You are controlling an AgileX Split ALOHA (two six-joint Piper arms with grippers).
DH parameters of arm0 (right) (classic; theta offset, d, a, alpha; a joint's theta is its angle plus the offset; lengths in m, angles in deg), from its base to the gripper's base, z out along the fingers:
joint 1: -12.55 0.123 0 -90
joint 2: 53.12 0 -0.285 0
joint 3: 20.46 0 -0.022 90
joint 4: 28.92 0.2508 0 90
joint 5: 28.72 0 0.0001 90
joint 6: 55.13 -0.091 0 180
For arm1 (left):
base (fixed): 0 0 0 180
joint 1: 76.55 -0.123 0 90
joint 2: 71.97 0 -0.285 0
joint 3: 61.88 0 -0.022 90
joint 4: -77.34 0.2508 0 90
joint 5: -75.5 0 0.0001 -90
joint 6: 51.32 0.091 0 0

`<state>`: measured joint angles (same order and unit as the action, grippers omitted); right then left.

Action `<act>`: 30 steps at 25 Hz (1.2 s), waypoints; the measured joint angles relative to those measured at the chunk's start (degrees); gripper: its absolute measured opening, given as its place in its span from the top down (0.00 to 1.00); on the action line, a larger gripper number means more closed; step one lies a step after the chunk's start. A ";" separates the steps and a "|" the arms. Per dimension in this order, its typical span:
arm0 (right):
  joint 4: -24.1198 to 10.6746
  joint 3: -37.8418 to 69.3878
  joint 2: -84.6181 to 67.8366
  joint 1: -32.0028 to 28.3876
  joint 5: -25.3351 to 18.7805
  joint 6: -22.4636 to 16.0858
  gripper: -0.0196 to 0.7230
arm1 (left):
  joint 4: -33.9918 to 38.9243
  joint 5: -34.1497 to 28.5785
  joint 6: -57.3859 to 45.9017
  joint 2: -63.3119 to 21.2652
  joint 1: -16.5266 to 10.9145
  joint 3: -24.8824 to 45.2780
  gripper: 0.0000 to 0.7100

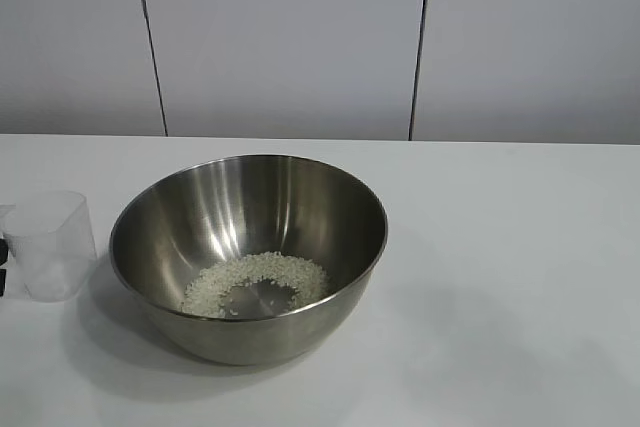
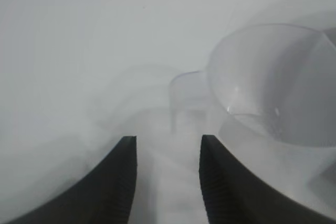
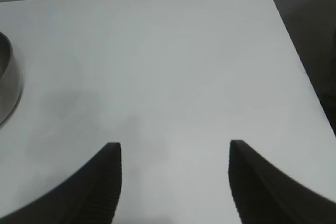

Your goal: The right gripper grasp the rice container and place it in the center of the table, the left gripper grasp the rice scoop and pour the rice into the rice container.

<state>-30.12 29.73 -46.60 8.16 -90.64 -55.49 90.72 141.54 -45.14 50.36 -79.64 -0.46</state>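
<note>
Your left claw [image 2: 167, 182] stands partly open with nothing between its fingers [image 2: 123, 182]; the scoop's small handle tab sits just ahead of the gap, apart from both tips. In the exterior view only a dark bit of that claw shows at the left edge, just left of the scoop [image 1: 50, 244]. The scoop stands upright on the desk [image 1: 520, 277], just left of the bowl [image 1: 248, 257], and looks empty; you can see through its clear wall.

Your right claw [image 3: 175, 182] is spread wide over bare desk, holding and touching nothing, with the bowl's steel wall well off to one side at its view's edge.

The bowl sits near the middle of the desk, upright. Inside it the rice [image 1: 255, 282] lies in a loose ring around the bottom, leaving a bare steel patch at the centre. Beyond the desk's far edge stands a pale panelled wall [image 1: 290, 37].
</note>
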 joint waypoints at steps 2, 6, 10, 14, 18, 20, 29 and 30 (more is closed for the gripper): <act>0.00 0.00 0.00 0.00 0.00 0.00 0.42 | -2.51 -0.05 0.00 0.00 0.00 0.81 0.59; 0.00 0.00 0.00 0.00 -0.01 0.00 0.42 | -7.85 -0.05 -2.07 -0.24 0.00 1.03 0.59; 0.00 0.00 0.00 0.00 -0.01 0.00 0.42 | -7.76 -0.11 -7.98 -3.03 -1.68 -0.71 0.59; 0.00 0.00 0.00 0.00 -0.01 0.00 0.42 | -3.66 -5.18 -10.73 -9.66 -6.51 -5.80 0.59; 0.00 0.00 0.00 0.00 -0.01 0.00 0.42 | 1.36 -16.71 -14.46 -14.84 -13.21 -11.64 0.59; 0.00 0.00 0.00 0.00 -0.01 0.00 0.42 | 3.92 -19.07 -18.84 -16.70 -17.85 -13.52 0.59; 0.00 0.00 0.00 0.00 -0.01 0.00 0.42 | 19.84 -27.43 -33.24 -32.36 -27.79 -15.09 0.59; 0.00 0.00 0.00 0.00 -0.01 0.00 0.42 | 20.23 -28.77 -33.48 -35.47 -27.07 -15.09 0.59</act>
<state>-30.12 29.73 -46.60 8.16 -90.65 -55.49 110.95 112.78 -78.62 14.89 -106.71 -15.54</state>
